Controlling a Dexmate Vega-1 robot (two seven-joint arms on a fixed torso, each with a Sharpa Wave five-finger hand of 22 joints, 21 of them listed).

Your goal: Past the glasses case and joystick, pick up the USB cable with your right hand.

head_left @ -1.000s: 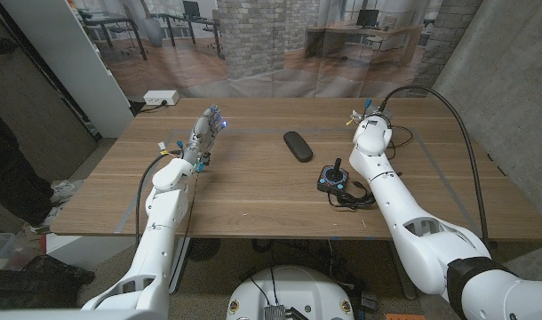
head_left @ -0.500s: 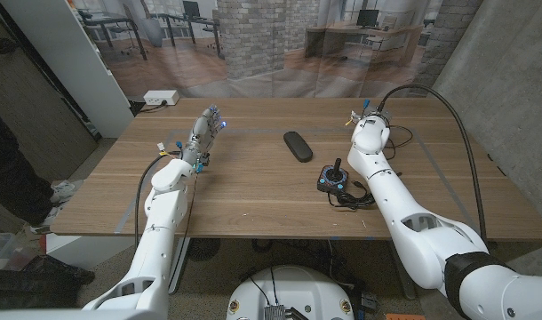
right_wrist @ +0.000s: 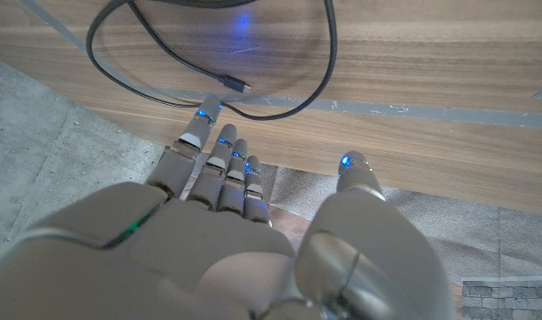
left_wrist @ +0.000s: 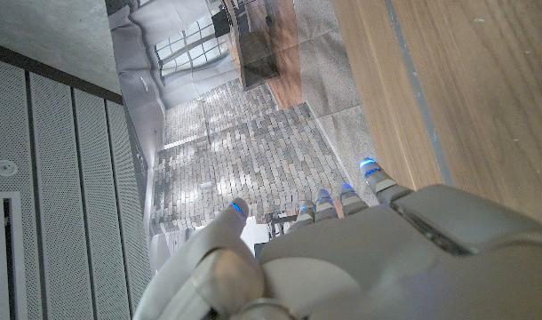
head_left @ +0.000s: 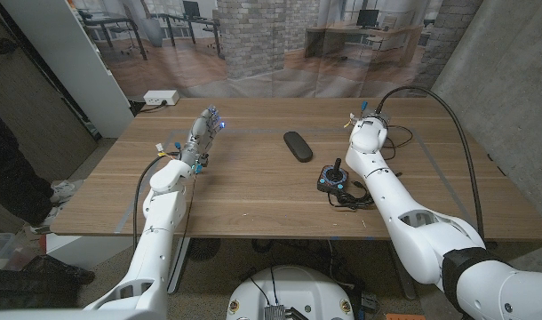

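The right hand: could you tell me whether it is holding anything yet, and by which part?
Nothing is held. The right hand is open, its fingers just short of the USB cable.

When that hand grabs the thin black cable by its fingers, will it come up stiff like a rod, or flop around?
Probably floppy: the USB cable lies in loose curves on the table, so it should droop from the right hand. It looks thin and light, and may slip between the fingers.

Both arms are glossy white with rounded shells and dark seams at the joints. A black cable runs along each. The left hand (head_left: 204,133) and right hand (right_wrist: 253,240) are grey, fingertips lit blue.
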